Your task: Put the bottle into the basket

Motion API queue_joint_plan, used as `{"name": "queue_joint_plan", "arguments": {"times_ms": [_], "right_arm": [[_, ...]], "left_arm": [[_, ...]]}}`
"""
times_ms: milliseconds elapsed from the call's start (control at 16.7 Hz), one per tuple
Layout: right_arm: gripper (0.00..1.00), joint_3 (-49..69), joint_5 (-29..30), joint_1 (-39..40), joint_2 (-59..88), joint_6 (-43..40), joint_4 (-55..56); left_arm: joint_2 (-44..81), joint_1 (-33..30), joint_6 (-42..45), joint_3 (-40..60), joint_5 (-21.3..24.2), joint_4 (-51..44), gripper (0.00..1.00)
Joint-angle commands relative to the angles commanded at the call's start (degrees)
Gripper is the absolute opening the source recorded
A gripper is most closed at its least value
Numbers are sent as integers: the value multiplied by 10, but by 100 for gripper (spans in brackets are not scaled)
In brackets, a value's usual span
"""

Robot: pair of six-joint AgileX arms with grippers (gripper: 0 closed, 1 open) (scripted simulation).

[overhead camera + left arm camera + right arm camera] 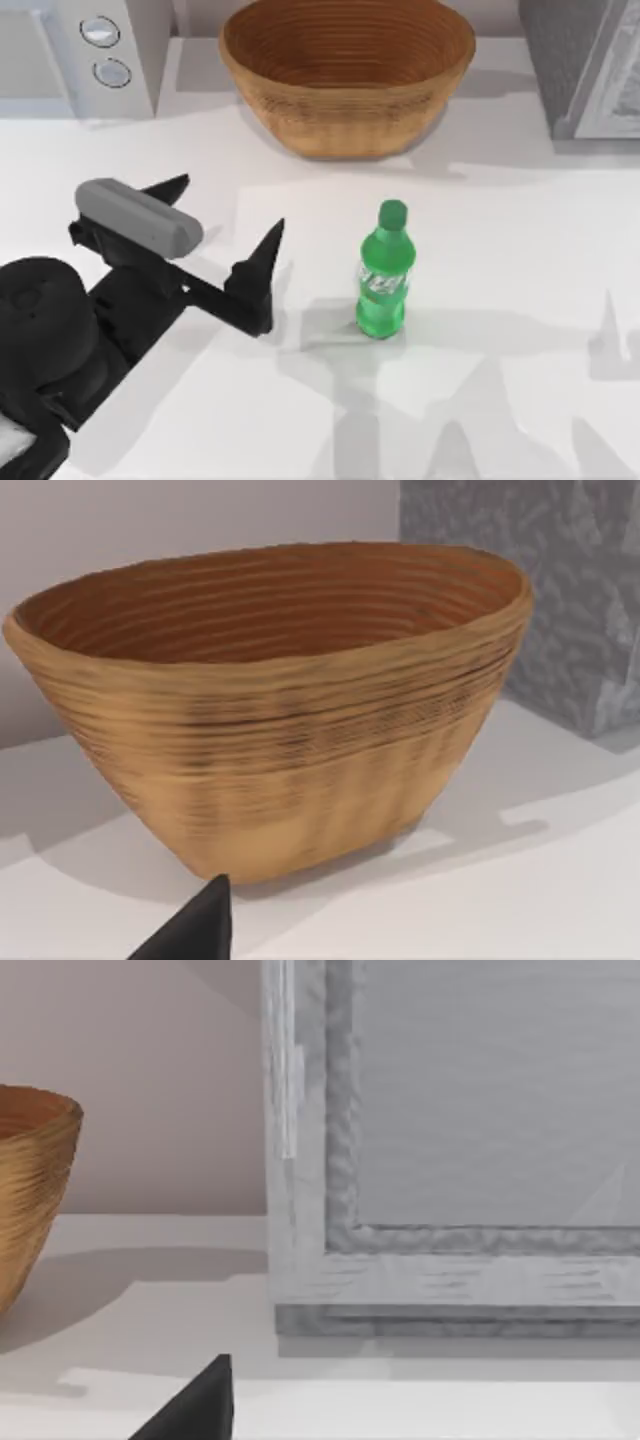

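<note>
Left gripper (228, 215) spread wide, left of the upright bottle (384, 275), nothing held. Best to straddle the label squarely, then lift over the basket (347, 75) rim.

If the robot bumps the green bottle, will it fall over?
Probably, yes. The bottle stands upright, tall and narrow on the smooth white table, so a nudge near its cap could tip it. Being round, it would likely roll afterwards. It looks like thin plastic, so probably light.

The bottle (383, 272) looked like glossy green plastic with a paper-like label. The basket (346, 76) was rough, ribbed wicker. The table (500, 300) was smooth, matt white.
</note>
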Motion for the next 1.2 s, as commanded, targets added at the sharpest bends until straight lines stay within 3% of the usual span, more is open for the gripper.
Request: {"name": "queue_joint_plan", "arguments": {"times_ms": [300,540,1200], "right_arm": [[100,0,0,0,0,0,0],[100,0,0,0,0,0,0],[100,0,0,0,0,0,0]], "left_arm": [[247,-89,5,37,2,184,100],[350,-131,8,54,3,272,100],[383,-140,9,96,4,264,100]]}}
